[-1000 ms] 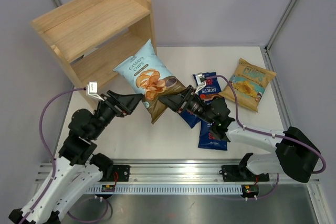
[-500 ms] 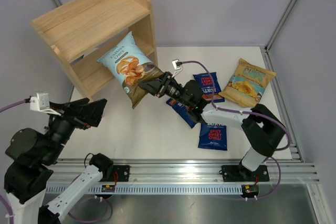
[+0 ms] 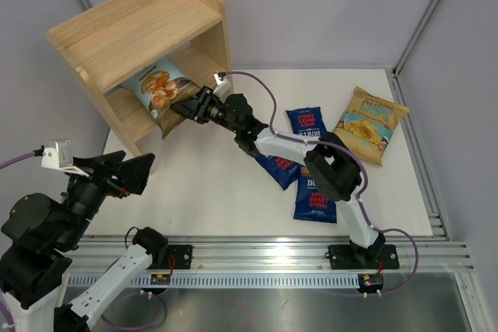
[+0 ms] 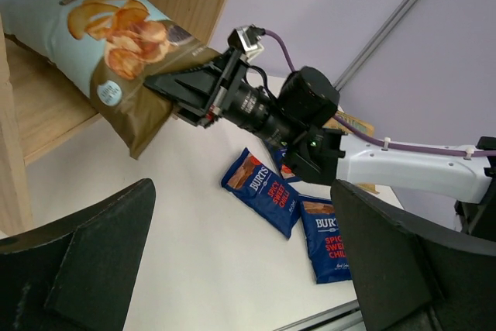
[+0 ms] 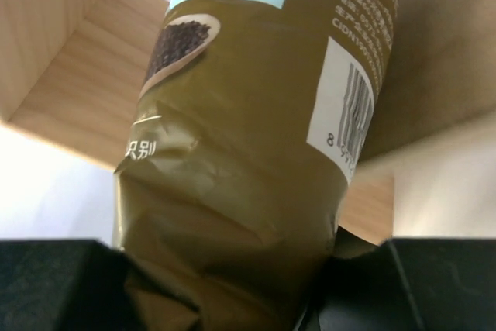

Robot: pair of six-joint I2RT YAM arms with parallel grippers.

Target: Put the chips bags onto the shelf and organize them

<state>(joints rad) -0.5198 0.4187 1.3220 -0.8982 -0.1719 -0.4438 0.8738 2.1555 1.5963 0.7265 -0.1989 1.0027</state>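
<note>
My right gripper (image 3: 187, 108) is shut on the olive bottom end of the Cassava Chips bag (image 3: 156, 91) and holds its pale blue top inside the lower tier of the wooden shelf (image 3: 136, 29). The bag also shows in the left wrist view (image 4: 101, 36) and fills the right wrist view (image 5: 256, 153). My left gripper (image 3: 128, 172) is open and empty, raised near the table's front left. Three dark blue Burts bags (image 3: 315, 196) lie mid-table, two clear in the left wrist view (image 4: 263, 191). The tan-yellow Chips bag (image 3: 366, 124) lies at the far right.
The shelf stands at the far left corner, its upper tier bare. The right arm (image 3: 272, 141) stretches across the table's middle toward the shelf. A metal rail (image 3: 257, 258) runs along the near edge. Grey walls close the back and sides.
My right gripper has carried the Cassava Chips bag left and back, from mid-table into the shelf's lower tier. My left gripper drew back to the front left.
</note>
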